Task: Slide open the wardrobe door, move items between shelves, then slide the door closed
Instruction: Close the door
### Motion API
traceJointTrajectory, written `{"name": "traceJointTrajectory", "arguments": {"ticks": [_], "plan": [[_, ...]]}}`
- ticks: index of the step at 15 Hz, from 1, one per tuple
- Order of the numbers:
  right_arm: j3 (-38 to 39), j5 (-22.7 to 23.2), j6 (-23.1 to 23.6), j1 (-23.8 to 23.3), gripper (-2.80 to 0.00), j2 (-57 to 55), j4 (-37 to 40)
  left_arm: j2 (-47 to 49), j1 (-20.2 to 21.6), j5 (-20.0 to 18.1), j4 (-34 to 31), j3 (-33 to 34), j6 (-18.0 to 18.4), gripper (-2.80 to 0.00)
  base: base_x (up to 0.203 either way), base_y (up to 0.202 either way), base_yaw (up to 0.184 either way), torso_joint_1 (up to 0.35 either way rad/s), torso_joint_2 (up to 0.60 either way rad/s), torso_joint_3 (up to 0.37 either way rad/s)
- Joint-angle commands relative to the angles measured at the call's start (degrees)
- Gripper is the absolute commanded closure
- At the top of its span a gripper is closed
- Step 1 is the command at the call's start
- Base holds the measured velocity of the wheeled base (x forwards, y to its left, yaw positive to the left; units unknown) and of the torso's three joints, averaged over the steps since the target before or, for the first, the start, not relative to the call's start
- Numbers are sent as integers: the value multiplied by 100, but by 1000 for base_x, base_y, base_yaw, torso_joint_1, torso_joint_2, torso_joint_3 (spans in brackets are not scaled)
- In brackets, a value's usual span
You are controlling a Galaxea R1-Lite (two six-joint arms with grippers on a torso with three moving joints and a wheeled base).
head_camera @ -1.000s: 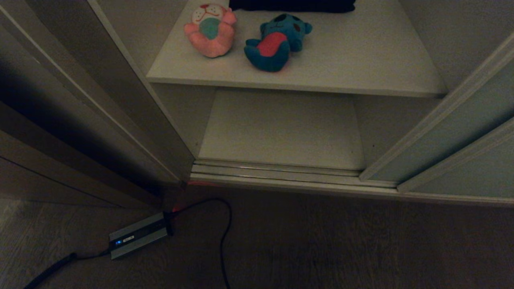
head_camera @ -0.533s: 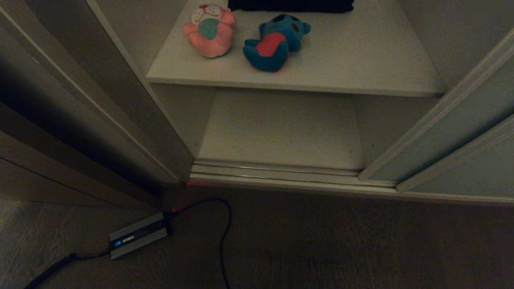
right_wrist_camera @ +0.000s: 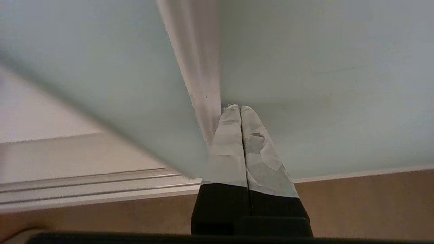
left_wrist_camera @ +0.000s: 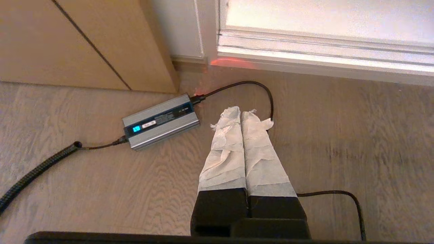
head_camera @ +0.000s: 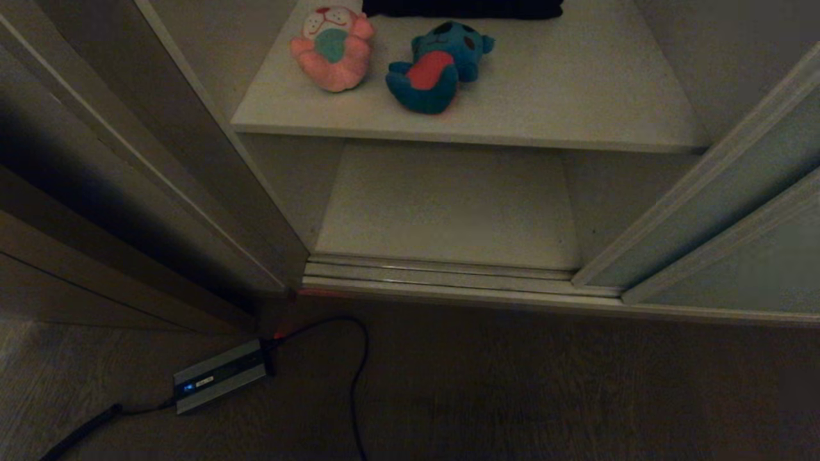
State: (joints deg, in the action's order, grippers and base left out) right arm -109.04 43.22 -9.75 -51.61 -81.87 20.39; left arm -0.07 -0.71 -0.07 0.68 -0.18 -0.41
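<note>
A: Door first. The sliding wardrobe door (head_camera: 737, 269) on the right has crept leftward along the ribbed floor track (head_camera: 448, 272) compared with a second ago; its cream frame edge now meets the track a little nearer the middle of the opening.

B: So closing has begun?

A: That is my reading. In the right wrist view the right gripper (right_wrist_camera: 239, 107) has its 2 taped fingers pressed together, holding nothing, with the tips set against the door's cream frame strip (right_wrist_camera: 200, 78). It looks like a push with closed fingers rather than a grip.

B: And the toys?

A: Both on the upper shelf (head_camera: 576, 109), towards its back-left corner. The pink plush toy (head_camera: 332, 48) lies just left of the teal plush toy (head_camera: 435, 67), with a small gap between them, and a dark folded cloth (head_camera: 461, 8) sits at the shelf's back edge. The lower shelf (head_camera: 448, 205) carries nothing.

B: Left arm?

A: Parked. The left gripper (left_wrist_camera: 242, 112) hangs over the wood floor, fingers fully together and empty, near a grey power adapter (left_wrist_camera: 161, 121) and its black cable (left_wrist_camera: 251, 84).

B: What remains?

A: Most of the door's travel, I judge; the opening is still wide. The fingertips could slip off that narrow strip.
</note>
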Motion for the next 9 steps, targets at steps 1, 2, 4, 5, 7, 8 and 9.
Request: {"name": "traceJointTrajectory", "arguments": {"ticks": [1,2,4,5,7,8,9], "plan": [[43,39,-183,282,0,320,-8,7,0,-1,2,1,-2,0,0,0,0,0,0,0],[128,44,-211,390,0,430,1,7,0,-1,2,1,-2,0,0,0,0,0,0,0],[494,46,-225,668,0,787,6,7,0,-1,2,1,-2,0,0,0,0,0,0,0],[646,46,-228,819,0,940,11,7,0,-1,2,1,-2,0,0,0,0,0,0,0],[898,47,-227,1231,0,1316,44,7,0,-1,2,1,-2,0,0,0,0,0,0,0],[932,52,-219,1435,0,1482,163,7,0,-1,2,1,-2,0,0,0,0,0,0,0],[959,59,-201,1638,0,1613,305,7,0,-1,2,1,-2,0,0,0,0,0,0,0]]}}
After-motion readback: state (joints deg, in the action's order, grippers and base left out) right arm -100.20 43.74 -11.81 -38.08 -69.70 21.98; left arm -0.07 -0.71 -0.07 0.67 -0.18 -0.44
